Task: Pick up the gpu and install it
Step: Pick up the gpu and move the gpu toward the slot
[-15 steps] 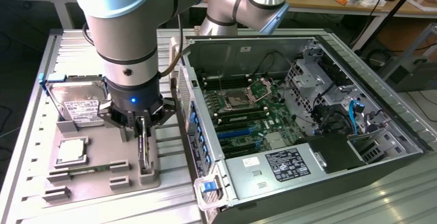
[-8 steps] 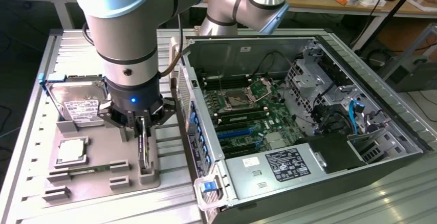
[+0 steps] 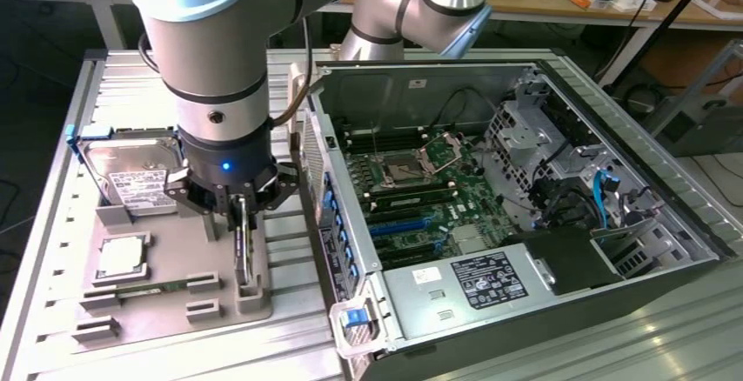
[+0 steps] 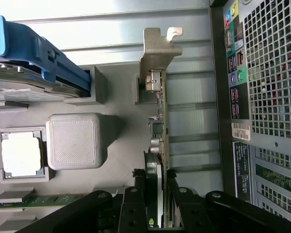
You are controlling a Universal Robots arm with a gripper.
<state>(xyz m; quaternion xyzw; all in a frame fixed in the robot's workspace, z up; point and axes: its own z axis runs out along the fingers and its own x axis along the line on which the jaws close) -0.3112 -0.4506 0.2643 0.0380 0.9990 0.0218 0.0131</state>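
Note:
The gpu (image 3: 243,255) is a thin dark card standing on edge in a slot of the grey holder tray (image 3: 174,311), at the tray's side next to the computer case. In the wrist view the gpu (image 4: 161,121) runs lengthwise, with its silver bracket (image 4: 157,46) at the far end. My gripper (image 3: 240,211) hangs straight down over the card's top edge. Its black fingers (image 4: 138,199) press on both faces of the card, so my gripper (image 4: 155,194) is shut on it. The card's lower edge still rests in the tray.
An open computer case (image 3: 511,198) lies at the exterior view's right, motherboard (image 3: 430,198) exposed. The tray also holds a hard drive (image 3: 139,181) in a blue bracket, a square silver chip (image 3: 122,257) and a memory stick (image 3: 151,287). A grey block (image 4: 75,141) stands near the card.

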